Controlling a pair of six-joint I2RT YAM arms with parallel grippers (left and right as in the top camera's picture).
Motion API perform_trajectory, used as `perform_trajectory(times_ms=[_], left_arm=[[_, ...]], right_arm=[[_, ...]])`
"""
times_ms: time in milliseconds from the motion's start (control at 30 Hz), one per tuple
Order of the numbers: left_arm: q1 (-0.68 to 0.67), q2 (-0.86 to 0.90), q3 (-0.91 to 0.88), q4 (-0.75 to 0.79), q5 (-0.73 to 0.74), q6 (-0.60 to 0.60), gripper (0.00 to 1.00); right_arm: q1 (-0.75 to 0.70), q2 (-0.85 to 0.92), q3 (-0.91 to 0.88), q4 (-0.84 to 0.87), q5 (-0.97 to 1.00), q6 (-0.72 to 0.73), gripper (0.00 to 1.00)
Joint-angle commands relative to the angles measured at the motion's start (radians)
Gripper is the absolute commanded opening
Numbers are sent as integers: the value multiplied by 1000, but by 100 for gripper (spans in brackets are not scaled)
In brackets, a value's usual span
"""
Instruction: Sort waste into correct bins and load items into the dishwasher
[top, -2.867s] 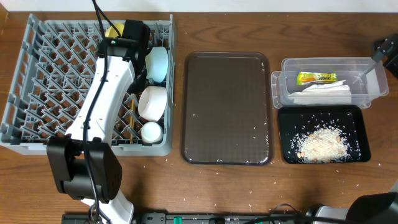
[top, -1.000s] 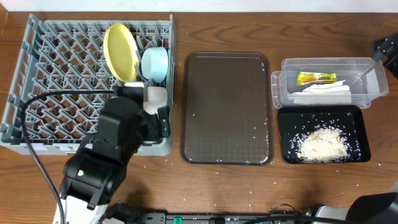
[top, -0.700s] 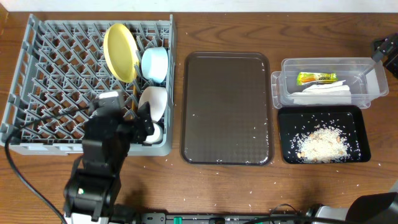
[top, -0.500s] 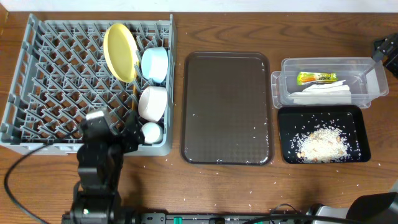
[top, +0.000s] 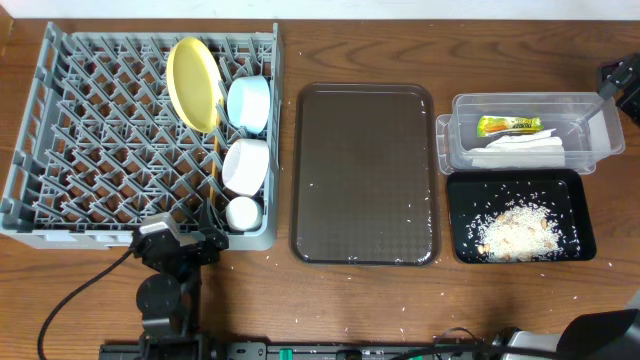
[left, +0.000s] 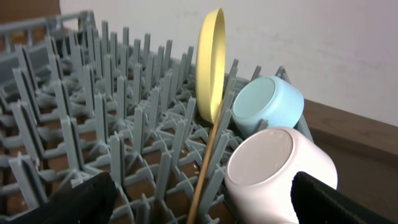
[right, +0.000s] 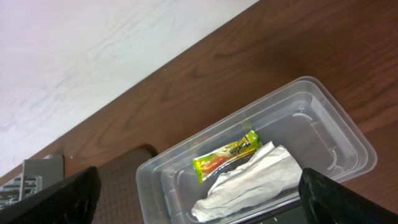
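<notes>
The grey dishwasher rack holds the yellow plate on edge, a light blue bowl, a white bowl, a small white cup and chopsticks. My left gripper hangs open and empty at the rack's front edge. Its wrist view shows the plate, both bowls and a chopstick. The clear tub holds the wrapper and napkin. The black tray holds rice scraps. My right gripper stands open above the tub.
A dark brown serving tray lies between the rack and the two bins, with a few rice grains along its front rim. Grains are scattered on the wooden table in front of it. A white wall runs behind the table.
My left arm has pulled back from over the rack to its front edge, leaving the yellow plate standing in the rack. The right arm has not moved.
</notes>
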Motion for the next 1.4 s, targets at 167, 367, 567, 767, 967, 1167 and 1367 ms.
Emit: perform_trajectory(times_ms=[167, 367, 567, 767, 967, 1167, 1367], left_arm=[[6, -63, -47, 8, 9, 63, 90], [6, -63, -65, 4, 10, 66, 90], [6, -58, -64, 4, 10, 67, 90], [6, -58, -64, 4, 10, 67, 90], [6, -58, -64, 4, 10, 67, 90], [6, -58, -64, 4, 10, 67, 90], [6, -58, -64, 4, 10, 67, 90]], right_arm=[[-6, -18, 20, 2, -4, 6, 99], [-6, -18, 20, 2, -4, 6, 99], [-6, -18, 20, 2, -4, 6, 99], [-6, -18, 20, 2, -4, 6, 99], [-6, -18, 20, 2, -4, 6, 99], [-6, -18, 20, 2, -4, 6, 99], [-6, -18, 20, 2, -4, 6, 99]])
